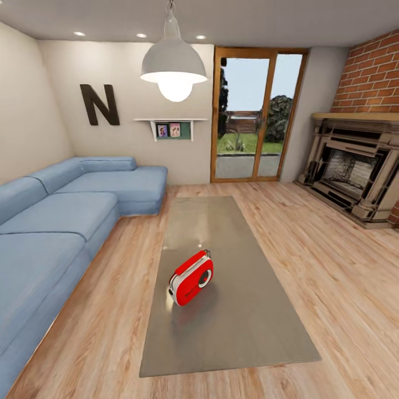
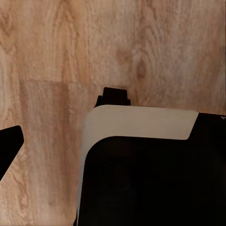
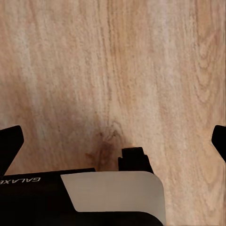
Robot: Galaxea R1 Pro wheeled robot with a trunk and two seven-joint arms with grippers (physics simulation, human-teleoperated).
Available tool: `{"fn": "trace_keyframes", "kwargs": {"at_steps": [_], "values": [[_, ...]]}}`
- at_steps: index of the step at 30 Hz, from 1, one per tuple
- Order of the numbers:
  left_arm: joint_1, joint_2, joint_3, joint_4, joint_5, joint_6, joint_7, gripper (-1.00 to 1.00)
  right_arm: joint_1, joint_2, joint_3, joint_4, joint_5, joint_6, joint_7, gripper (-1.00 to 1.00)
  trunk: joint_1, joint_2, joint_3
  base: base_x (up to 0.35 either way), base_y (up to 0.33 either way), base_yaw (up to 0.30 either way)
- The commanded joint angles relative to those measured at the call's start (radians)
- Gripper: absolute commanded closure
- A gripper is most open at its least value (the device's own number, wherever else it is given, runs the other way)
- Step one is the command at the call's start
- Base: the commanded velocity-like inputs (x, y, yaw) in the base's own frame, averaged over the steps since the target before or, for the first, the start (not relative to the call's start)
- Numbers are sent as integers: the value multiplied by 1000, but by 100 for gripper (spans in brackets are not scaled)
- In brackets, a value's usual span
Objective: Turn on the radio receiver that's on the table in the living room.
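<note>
The bright red radio receiver (image 1: 191, 277) with white trim stands tilted on the long glossy grey table (image 1: 233, 321), near its middle and toward the near end, its round dial facing right. In the right wrist view, my right gripper (image 3: 113, 141) is open above the wood floor, with a black fingertip at each side edge. In the left wrist view, my left gripper (image 2: 113, 141) shows one black fingertip (image 2: 9, 143) at the edge, spread wide. A black and white part of the robot (image 2: 141, 165) covers the other fingertip. Neither gripper holds anything.
A blue sectional sofa (image 1: 50, 233) runs along the left of the table. A brick fireplace (image 1: 354, 172) stands at the right and glass doors (image 1: 255, 116) at the back. A white pendant lamp (image 1: 173, 64) hangs above the table. Light wood floor (image 1: 332, 266) surrounds the table.
</note>
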Motion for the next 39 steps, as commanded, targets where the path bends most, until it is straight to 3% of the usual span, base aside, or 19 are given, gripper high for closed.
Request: {"fn": "trace_keyframes", "kwargs": {"at_steps": [1, 16, 39], "values": [[0, 0, 0, 0, 0, 0, 0, -100, 0, 0, 0, 0, 0, 0, 0, -100, 0, 0, 0, 164, -262, 0], [0, 1, 0, 0, 0, 0, 0, -100, 0, 0, 0, 1, 0, 0, 0, -100, 0, 0, 0, 153, -221, 0], [0, 2, 0, -1, 1, 0, 0, -100, 0, 0, 0, 0, 0, 0, 0, -100, 0, 0, 0, 13, -10, 0]]}}
